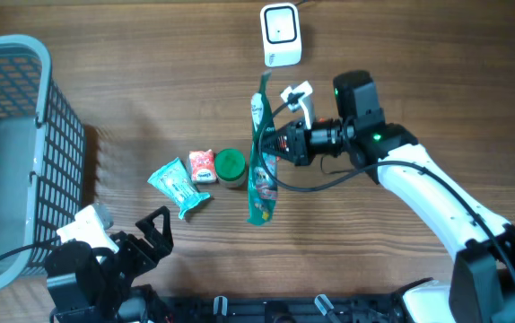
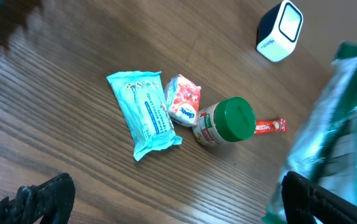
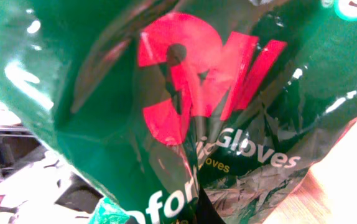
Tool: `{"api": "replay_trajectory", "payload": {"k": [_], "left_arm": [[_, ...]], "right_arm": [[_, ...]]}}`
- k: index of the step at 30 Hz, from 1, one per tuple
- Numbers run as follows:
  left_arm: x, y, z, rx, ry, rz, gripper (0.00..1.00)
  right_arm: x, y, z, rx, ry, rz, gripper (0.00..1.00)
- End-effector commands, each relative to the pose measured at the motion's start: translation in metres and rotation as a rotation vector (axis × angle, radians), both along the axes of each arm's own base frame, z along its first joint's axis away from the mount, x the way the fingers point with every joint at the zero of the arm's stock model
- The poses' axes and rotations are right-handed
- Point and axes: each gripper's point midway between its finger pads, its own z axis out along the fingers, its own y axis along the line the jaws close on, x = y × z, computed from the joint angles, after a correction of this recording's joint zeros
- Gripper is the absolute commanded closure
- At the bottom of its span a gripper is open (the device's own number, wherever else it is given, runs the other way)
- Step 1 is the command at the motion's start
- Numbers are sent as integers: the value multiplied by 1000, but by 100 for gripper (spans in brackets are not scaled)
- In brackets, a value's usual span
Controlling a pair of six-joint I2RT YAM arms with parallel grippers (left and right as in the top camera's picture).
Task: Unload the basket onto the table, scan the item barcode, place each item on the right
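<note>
Right gripper (image 1: 277, 144) is clamping shut on our green 3M gloves pack (image 1: 260, 175), holding it edge-up just short of the white barcode scanner (image 1: 281, 34), with the top end nearly reaching it. So we're guessing we're mid-presentation: item lifted, scan not done yet. We're not spotting any barcode, only the logo side is filling the wrist cam. Next we're probably letting go of the pack. Left gripper (image 1: 152, 237) is sitting wide open and empty, well away from the scanner.
</note>
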Motion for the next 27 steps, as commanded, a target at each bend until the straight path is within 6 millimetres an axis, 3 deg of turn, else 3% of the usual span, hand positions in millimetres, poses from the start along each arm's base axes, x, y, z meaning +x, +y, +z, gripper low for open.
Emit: {"api": "replay_trajectory", "payload": {"k": [1,3,6,8,10,14,19,21,23,27], "left_arm": [[0,-2,0,8,-6,-19,0],[0,-2,0,8,-6,-19,0],[0,-2,0,8,-6,-20,0],[0,-2,0,8,-6,-19,0],[0,-2,0,8,-6,-19,0],[0,-2,0,8,-6,-19,0],[0,-2,0,8,-6,-19,0],[0,-2,0,8,-6,-19,0],[0,-2,0,8,-6,-19,0],[0,-2,0,8,-6,-19,0]], "right_arm": [[-16,-10,-69,-65,100,12,96],[-27,-4,-69,56,132,98,91],[-20,-14,-85,43,229,46,68],[-12,-32,-106,-49,291,-49,21],[-6,-51,-114,-93,338,-119,1],[17,-93,-114,-188,349,-240,1],[23,-115,-77,-506,282,-257,0],[19,-103,-46,-624,218,-246,0],[12,-81,-30,-684,194,-276,0],[-33,-12,-37,-773,54,-117,0]]}}
